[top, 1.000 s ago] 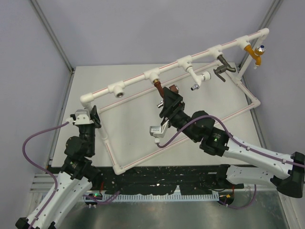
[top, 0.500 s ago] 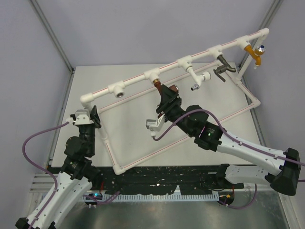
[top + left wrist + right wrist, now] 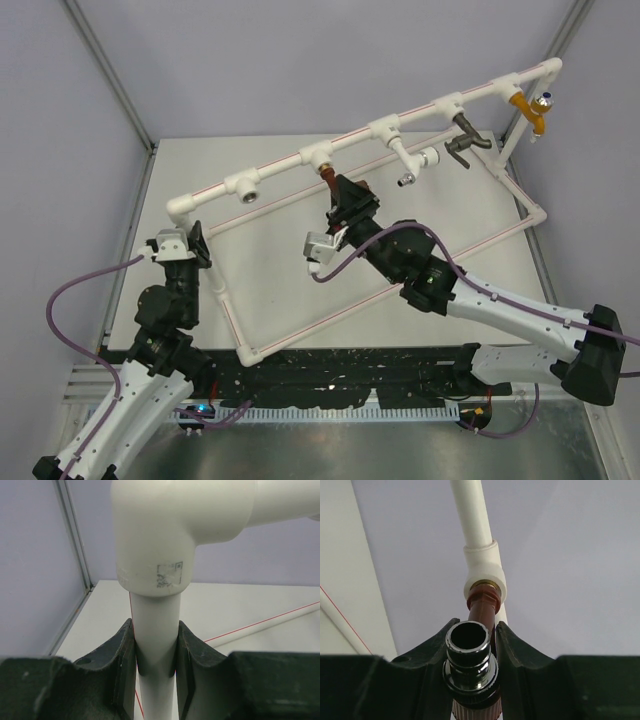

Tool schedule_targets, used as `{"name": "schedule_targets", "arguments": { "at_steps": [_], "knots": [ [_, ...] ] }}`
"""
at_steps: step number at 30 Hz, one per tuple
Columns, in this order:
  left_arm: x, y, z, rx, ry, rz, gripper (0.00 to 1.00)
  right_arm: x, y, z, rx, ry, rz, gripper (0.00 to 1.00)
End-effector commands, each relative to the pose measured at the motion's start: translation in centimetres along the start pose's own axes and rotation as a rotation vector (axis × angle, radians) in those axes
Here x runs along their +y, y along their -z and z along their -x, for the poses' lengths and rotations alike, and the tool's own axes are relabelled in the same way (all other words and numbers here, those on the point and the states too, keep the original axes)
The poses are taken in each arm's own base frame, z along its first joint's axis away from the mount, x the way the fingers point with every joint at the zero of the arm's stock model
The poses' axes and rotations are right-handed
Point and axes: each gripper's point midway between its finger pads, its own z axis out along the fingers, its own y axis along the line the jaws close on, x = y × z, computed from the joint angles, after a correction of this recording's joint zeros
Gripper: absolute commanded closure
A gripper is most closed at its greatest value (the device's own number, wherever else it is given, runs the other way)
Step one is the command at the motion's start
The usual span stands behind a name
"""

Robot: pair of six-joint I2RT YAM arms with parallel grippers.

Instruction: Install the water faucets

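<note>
The reddish-brown water faucet (image 3: 328, 182) hangs with its brass threaded end in a white tee fitting (image 3: 318, 158) on the top pipe. My right gripper (image 3: 345, 205) is shut on it. In the right wrist view the fingers (image 3: 512, 645) clamp the faucet (image 3: 483, 612) below the tee (image 3: 484, 570), and its dark spout mouth (image 3: 468, 636) faces the camera. My left gripper (image 3: 190, 245) is shut on the white upright pipe (image 3: 155, 625) under the corner elbow (image 3: 165, 530).
On the white pipe frame (image 3: 300, 325) are an empty tee (image 3: 245, 190), a white-and-chrome tap (image 3: 415, 170), a dark bronze-grey lever tap (image 3: 462, 145) and an orange tap with a blue knob (image 3: 535, 110). Purple cables loop beside both arms.
My right wrist has turned around the faucet before gripping it; its white camera mount swung up and to the left. The left arm has not moved.
</note>
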Motion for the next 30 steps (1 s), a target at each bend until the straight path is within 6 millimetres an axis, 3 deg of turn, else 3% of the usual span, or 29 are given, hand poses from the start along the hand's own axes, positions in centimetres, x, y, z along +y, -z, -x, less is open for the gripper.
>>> {"name": "schedule_targets", "arguments": {
  "at_steps": [1, 7, 9, 17, 24, 27, 30],
  "knots": [
    [-1.1, 0.1, 0.3, -0.009, -0.005, -0.062, 1.0, -0.1, -1.1, 1.5, -0.09, -0.438, -0.11, 0.95],
    [-1.1, 0.1, 0.3, -0.009, -0.005, -0.062, 1.0, -0.9, -0.9, 3.3, -0.218, -1.16, -0.236, 0.95],
    [-1.1, 0.1, 0.3, -0.009, -0.005, -0.062, 1.0, -1.3, -0.8, 3.3, -0.249, -1.414, -0.299, 0.95],
    [-1.1, 0.2, 0.4, -0.01, -0.002, -0.061, 1.0, -2.7, -0.5, 2.5, -0.372, -2.153, -0.499, 0.95],
    [-1.0, 0.2, 0.4, -0.012, -0.004, -0.059, 1.0, -0.1, -0.9, 1.8, -0.32, -2.795, -0.642, 0.95],
    [-0.9, 0.2, 0.5, -0.013, -0.003, -0.055, 1.0, 0.3, -0.6, 1.1, -0.295, -2.929, -0.765, 0.95],
    [-0.9, 0.2, 0.5, -0.013, -0.005, -0.055, 1.0, -0.6, 0.1, 0.9, -0.315, -2.981, -0.835, 0.95]
  ]
}}
